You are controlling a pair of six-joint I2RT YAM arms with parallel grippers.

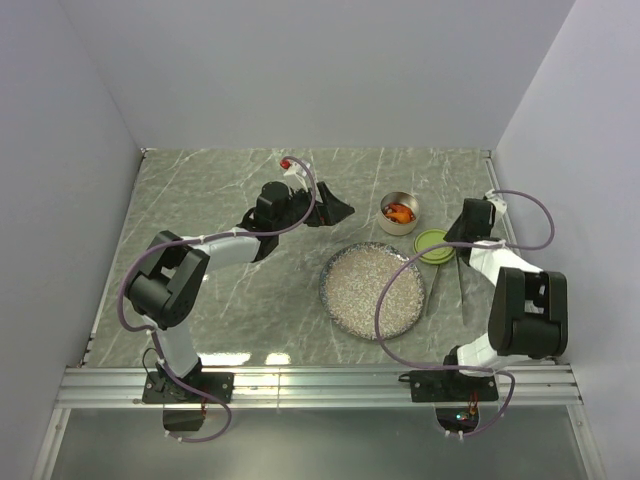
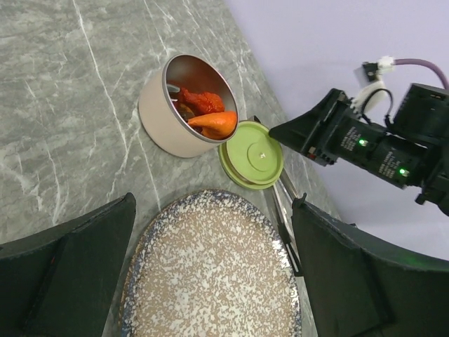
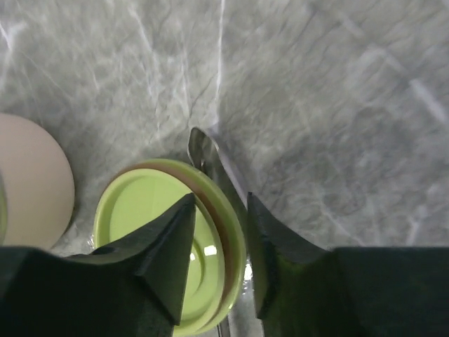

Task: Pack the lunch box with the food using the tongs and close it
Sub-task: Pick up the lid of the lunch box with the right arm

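Lunch box [image 1: 398, 213]: packed with food [image 2: 207, 112], open just beyond the plate [image 1: 373, 291]. Closing step. Straddles lid [image 3: 158, 232] rim with right gripper [image 3: 219, 203] (maybe pinching, hard to tell); left gripper [image 2: 210, 274] spread wide, idle. Next: lift lid, seat squarely.

The table [image 1: 200, 200] is grey-green marbling run through with pale veins. The plate [image 1: 373, 291] is sandy beige thickly flecked with white, ringed by a dark blue-grey speckled rim. The lunch box [image 1: 398, 213] has dull cream sides (bare silvery steel only inside), and the food [image 2: 210, 112] is bright orange and red with a darker bit behind. The lid [image 1: 433, 245] is lime green with a pinkish-beige band at its edge. The tongs [image 3: 202, 149] are grey metal. The left hand [image 1: 325, 208] and the right hand [image 3: 221, 203] are matt black; the arms [image 1: 225, 248] are white and black, their cables [image 1: 530, 215] mauve. The walls [image 1: 320, 70] are pale lilac-white.
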